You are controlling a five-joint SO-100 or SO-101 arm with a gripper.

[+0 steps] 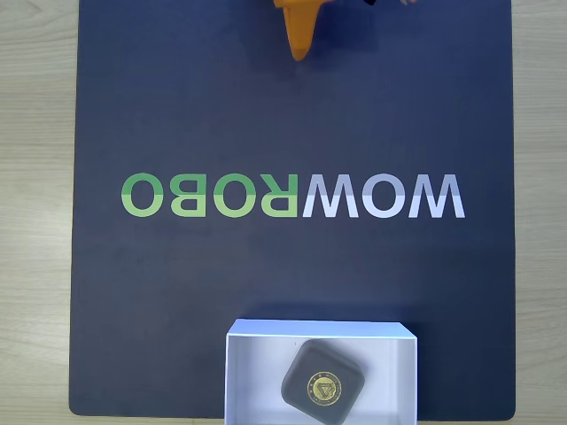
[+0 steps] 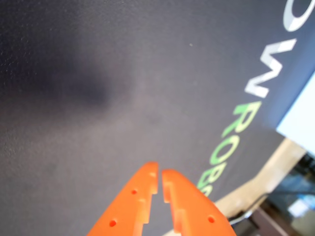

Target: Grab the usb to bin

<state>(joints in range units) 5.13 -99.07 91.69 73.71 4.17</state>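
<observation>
Surface: pale wood-grain tabletop carrying a dark navy mat printed with white-and-green "WOWROBO" lettering, upside down in the fixed view.

Item one: shallow rectangular white box with thin walls, at the mat's bottom edge in the fixed view, long axis running left to right.

Item two: small dark grey rounded-square flat case with a round yellow-and-black triangle emblem on top, lying flat inside the box, about midway along its length. Near-square, so no clear long axis; it sits turned, one corner pointing toward the top of the picture.

Item three: my orange two-finger pincer, well apart from the box at the mat's far end, tips almost pressed together, a thin slit between them, nothing pinched.
</observation>
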